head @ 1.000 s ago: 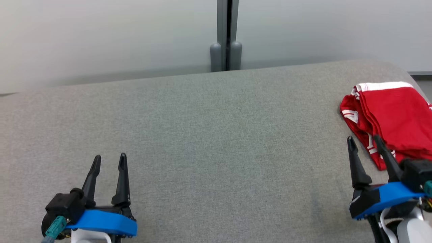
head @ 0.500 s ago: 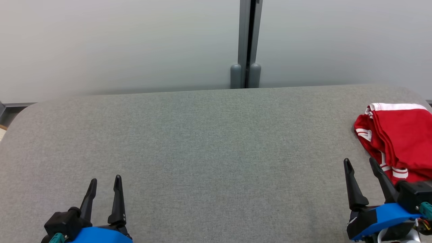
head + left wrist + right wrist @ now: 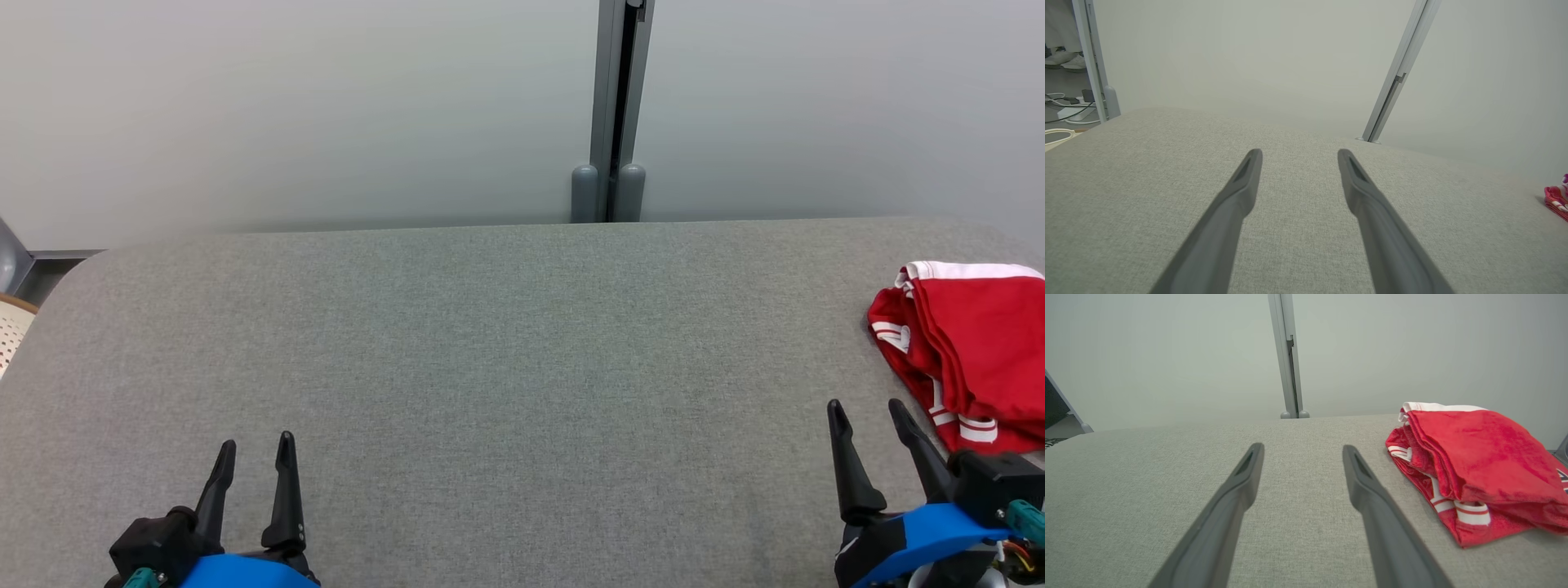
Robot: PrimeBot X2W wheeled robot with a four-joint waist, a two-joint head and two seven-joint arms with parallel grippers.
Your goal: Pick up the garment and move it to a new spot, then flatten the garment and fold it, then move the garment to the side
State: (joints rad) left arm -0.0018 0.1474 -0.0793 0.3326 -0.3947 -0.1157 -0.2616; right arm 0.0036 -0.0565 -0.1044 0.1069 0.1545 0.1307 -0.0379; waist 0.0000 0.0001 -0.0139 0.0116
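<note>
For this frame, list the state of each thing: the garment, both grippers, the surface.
red garment: folded in loose layers, lying at the right end of the surface, touched by neither gripper.
left gripper: open, holding nothing, over bare fabric.
right gripper: open, holding nothing, just beside the garment's near corner, apart from it.
grey padded surface: flat, carrying the garment at its right end.

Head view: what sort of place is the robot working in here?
Likely an office or lab test bay, not a home: a grey fabric-covered table, plain pale partition panels joined by a metal post, and loose cables past the table.
</note>
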